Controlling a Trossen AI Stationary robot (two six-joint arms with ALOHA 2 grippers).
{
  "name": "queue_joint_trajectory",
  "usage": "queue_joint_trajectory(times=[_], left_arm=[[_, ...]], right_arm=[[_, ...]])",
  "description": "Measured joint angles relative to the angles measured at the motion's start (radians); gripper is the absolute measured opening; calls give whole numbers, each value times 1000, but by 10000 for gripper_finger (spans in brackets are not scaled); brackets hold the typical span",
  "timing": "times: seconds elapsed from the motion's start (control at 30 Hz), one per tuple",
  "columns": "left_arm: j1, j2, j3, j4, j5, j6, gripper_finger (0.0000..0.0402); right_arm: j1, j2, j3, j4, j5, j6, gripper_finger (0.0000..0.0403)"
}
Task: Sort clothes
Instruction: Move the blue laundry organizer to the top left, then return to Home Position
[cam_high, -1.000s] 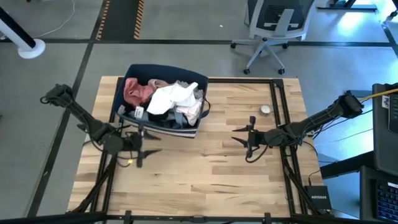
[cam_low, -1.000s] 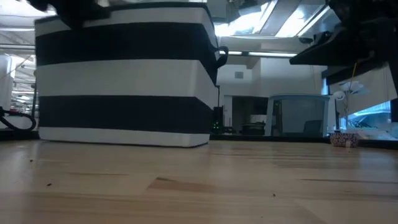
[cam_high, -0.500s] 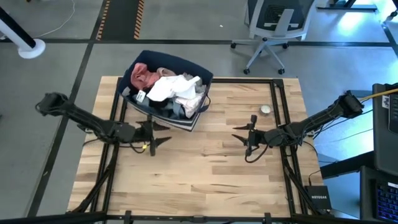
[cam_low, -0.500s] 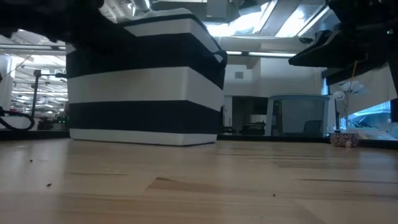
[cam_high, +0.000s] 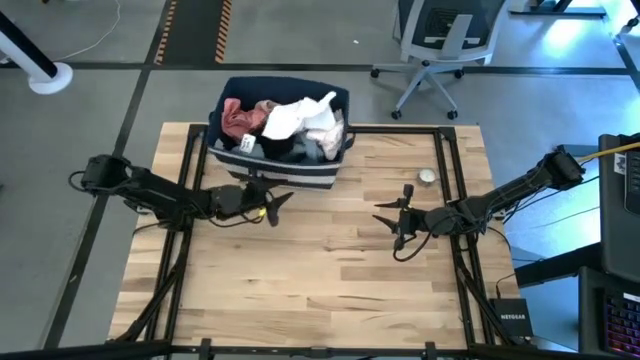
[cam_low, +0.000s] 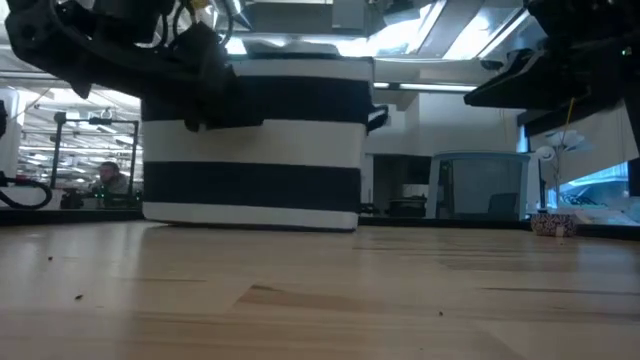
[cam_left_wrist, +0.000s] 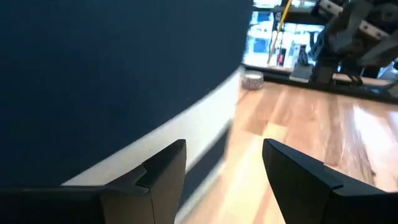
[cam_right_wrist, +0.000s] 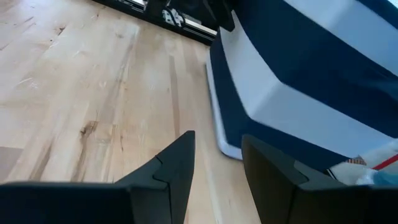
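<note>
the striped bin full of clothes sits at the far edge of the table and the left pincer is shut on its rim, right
Not quite. In the high view the left pincer is open beside the striped bin, gripping nothing. The bin does sit at the table's far edge, full of clothes.

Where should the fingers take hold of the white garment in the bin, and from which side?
Grip the white garment at its raised, bunched middle, coming straight down from above. It lies on top of the pile in the bin, whose walls block any approach from the side. The left gripper is nearest, just in front of the bin.
</note>
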Motion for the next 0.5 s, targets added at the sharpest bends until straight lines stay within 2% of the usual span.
queue_joint_trajectory(times=[0.23,0.5], left_arm=[[-128,-89,-1,-84,41,-33,208],[-318,-331,-79,-128,47,33,208]], right_arm=[[1,-8,11,0,-74,5,149],[1,-26,16,-48,-81,-2,149]])
